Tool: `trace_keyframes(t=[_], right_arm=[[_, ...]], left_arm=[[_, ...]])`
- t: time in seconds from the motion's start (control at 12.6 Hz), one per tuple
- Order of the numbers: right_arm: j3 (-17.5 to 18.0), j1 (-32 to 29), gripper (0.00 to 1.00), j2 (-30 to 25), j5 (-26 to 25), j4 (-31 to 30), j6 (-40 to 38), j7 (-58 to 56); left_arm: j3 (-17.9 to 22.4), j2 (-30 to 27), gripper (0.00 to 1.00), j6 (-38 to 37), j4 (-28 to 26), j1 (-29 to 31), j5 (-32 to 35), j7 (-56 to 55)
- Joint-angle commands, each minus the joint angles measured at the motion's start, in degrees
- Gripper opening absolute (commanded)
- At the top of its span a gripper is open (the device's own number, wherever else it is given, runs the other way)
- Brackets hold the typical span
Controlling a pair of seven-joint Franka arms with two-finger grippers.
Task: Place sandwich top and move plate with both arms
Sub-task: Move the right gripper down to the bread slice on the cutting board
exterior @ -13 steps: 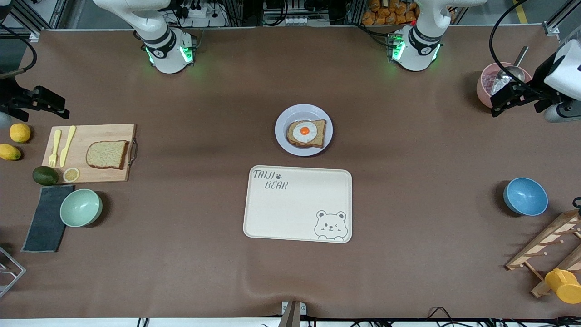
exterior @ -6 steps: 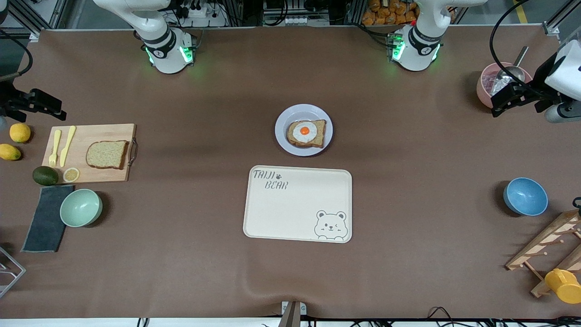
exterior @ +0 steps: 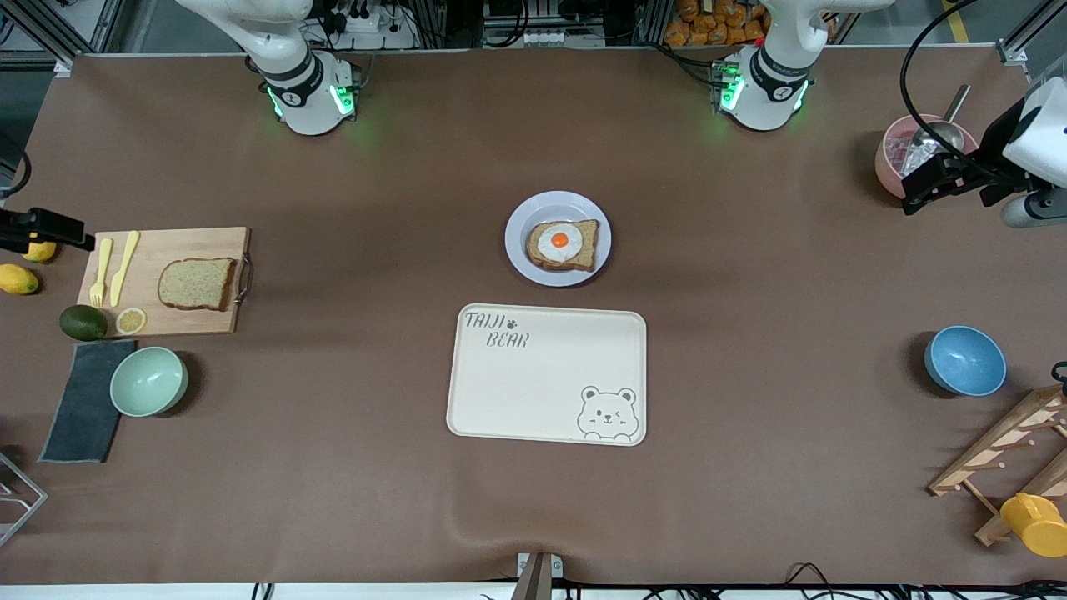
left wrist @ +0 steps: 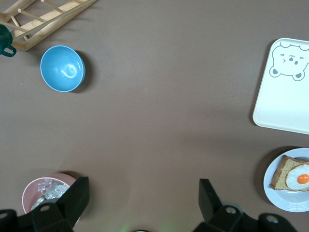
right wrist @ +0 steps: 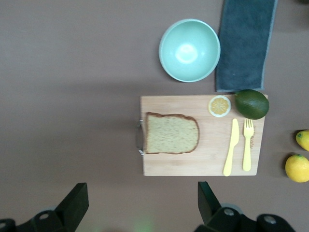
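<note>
The sandwich top (exterior: 197, 283), a plain brown slice, lies on a wooden cutting board (exterior: 183, 242) at the right arm's end of the table. In the right wrist view the sandwich top (right wrist: 172, 134) lies flat on the board, and my right gripper (right wrist: 142, 198) hangs open and empty above bare table beside the board. From the front, the right gripper (exterior: 71, 233) hovers over a lemon by the board's edge. The plate (exterior: 517, 250) sits mid-table and carries an egg-topped slice (exterior: 563, 244). My left gripper (exterior: 925, 187) is open over the pink bowl; its wrist view shows that gripper (left wrist: 143, 198) empty.
A cream bear tray (exterior: 546, 373) lies just nearer the camera than the plate. Green bowl (exterior: 148, 381), dark cloth (exterior: 83, 400), avocado (exterior: 83, 322) and lemons (exterior: 17, 278) crowd the board. Blue bowl (exterior: 964, 360), pink bowl (exterior: 900, 154) and a wooden rack (exterior: 1000, 450) stand at the left arm's end.
My right gripper has drifted from above bare table to over the lemon beside the cutting board. The left arm has barely moved. Nothing on the table has shifted.
</note>
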Motion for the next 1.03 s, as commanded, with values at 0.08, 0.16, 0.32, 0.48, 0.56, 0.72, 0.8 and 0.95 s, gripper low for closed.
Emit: trace_keyframes(t=[0.08,0.16,0.32,0.48,0.56,0.72,0.8,0.95], right_arm=[[0.6,-5.5,1.00,2.6,1.2,-5.6,7.9,-3.1],[0.6,-6.3,1.00,2.9,1.2,-7.4,10.3,-3.3],[0.7,-9.3,1.00,6.0,1.2,-10.1,15.2,-6.6],[0.7,-11.2,1.00,9.9,2.6,-10.3,17.2,-9.7],[0.7,-11.6,1.00,11.1,3.2,-10.3,17.4,-10.7],[0.7,-11.6,1.00,11.7,3.2,-12.6,20.4,-10.9],[0.7,-11.6,1.00,11.7,3.2,-15.4,24.3,-11.9],[0.7,-12.3,1.00,11.8,3.2,-19.5,30.6,-13.7]], left_arm=[[-0.2,-0.7,1.00,-0.5,-1.0,0.5,-0.9,0.4],[-0.2,-0.7,1.00,-0.3,-1.1,0.5,-0.9,0.4],[-0.2,-0.5,1.00,0.0,-1.1,0.5,-0.9,0.5],[-0.2,-0.4,1.00,0.2,-1.1,0.4,-0.9,0.5],[-0.2,-0.4,1.00,0.3,-1.1,0.4,-0.9,0.4],[-0.3,-0.3,1.00,0.3,-1.2,0.2,-0.9,0.5],[-0.3,-0.3,1.00,0.3,-1.2,0.3,-0.9,0.4],[-0.3,-0.3,1.00,0.3,-1.2,0.2,-0.9,0.2]])
